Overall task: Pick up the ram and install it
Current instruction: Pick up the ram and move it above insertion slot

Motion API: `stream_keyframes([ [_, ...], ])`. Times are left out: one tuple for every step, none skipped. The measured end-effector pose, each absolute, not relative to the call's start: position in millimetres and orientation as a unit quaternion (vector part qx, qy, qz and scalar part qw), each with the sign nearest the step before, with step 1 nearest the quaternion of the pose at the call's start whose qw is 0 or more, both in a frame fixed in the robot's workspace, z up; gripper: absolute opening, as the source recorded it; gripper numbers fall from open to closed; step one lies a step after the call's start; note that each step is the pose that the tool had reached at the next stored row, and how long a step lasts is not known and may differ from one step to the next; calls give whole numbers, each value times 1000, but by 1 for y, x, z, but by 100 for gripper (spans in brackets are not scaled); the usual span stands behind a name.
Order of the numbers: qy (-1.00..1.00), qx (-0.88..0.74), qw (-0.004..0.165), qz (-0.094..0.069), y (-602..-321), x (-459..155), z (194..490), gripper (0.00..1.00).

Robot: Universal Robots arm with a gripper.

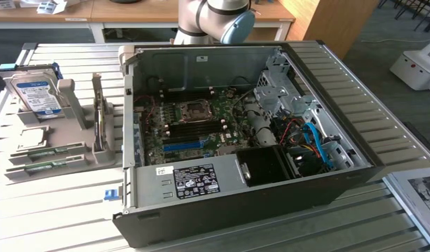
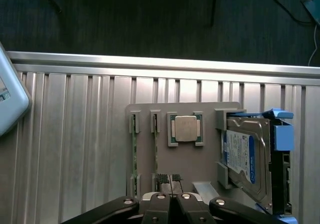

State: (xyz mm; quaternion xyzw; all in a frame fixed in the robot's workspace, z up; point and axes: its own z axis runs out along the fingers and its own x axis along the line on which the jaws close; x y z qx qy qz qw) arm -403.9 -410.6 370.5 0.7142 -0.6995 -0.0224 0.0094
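The ram (image 2: 155,151) stands on edge in a grey holder (image 2: 200,159) on the table (image 2: 75,159), a second stick (image 2: 134,154) just beside it, at the exterior view's left of the open computer case (image 1: 222,210). The tool (image 2: 169,180), pressed together and empty, hovers near the ram's end.

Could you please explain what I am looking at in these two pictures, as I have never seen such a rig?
A robot arm stands at a slatted metal table. The exterior view, from a camera off the arm, shows an open computer case. The wrist view, from a camera on the arm, looks down past its pincer, shut and holding nothing, at a grey holder carrying two green ram sticks, a processor chip and a hard drive.
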Motion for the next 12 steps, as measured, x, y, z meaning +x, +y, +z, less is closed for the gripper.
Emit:
stream_keyframes([
  [-700, 714, 9, -23, -412, -404, 371, 10],
  [-700, 714, 10, -23, -413, -404, 371, 10],
  [-700, 714, 10, -23, -414, -404, 371, 10],
  [-700, 714, 10, -23, -416, -404, 370, 10],
  [-700, 714, 10, -23, -417, -404, 371, 10],
  [-700, 714, 10, -23, -418, -404, 371, 10],
  [-699, 714, 10, -23, -419, -404, 370, 10],
  [-699, 714, 10, -23, -421, -404, 370, 10],
  [-699, 714, 11, -24, -422, -404, 370, 10],
  [-700, 714, 11, -24, -422, -404, 371, 10],
  [-699, 714, 11, -24, -423, -404, 371, 10],
  [-700, 714, 11, -24, -423, -404, 371, 10],
])
